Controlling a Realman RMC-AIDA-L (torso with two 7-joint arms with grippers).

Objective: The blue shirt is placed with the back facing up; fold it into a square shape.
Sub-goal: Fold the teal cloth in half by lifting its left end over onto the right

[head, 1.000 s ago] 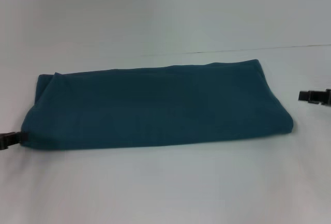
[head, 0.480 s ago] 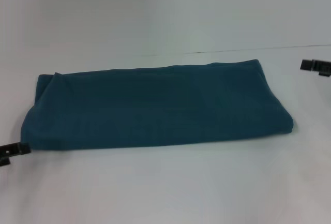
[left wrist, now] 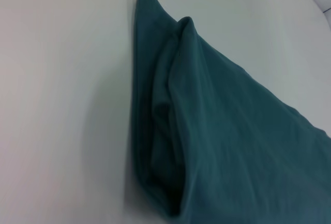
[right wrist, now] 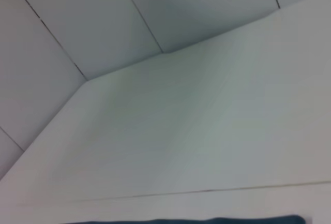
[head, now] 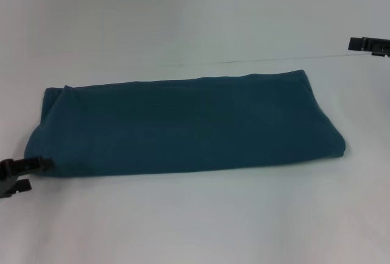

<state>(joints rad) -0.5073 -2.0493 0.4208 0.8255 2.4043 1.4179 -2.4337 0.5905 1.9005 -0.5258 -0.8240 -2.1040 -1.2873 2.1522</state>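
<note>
We are looking down at a large plain dark teal-blue shirt of soft knit fabric, which is lying folded into a long, wide band across the middle of the flat white table surface. Its long edges are running from our left to our right, the far edge straight and the near edge rounded where the layers are doubling over.

Our left black gripper is sitting low at the left edge of the head view, just beside the near left corner of the folded shirt. Its two dark fingers are showing one above the other with a gap of white table between them, so they are standing apart. We cannot tell whether the upper finger is touching the cloth or only meeting its edge.

From the left wrist, we are seeing the shirt's left end close up: several layers are stacking and curling over one another, with a dark fold opening between them, resting on the white surface.

Our right black gripper is sitting high at the right edge of the head view, well apart from the shirt. We cannot tell how its fingers are standing. The right wrist view is showing mostly white table and pale panelled wall, with a thin strip of the shirt at the frame's edge.
</note>
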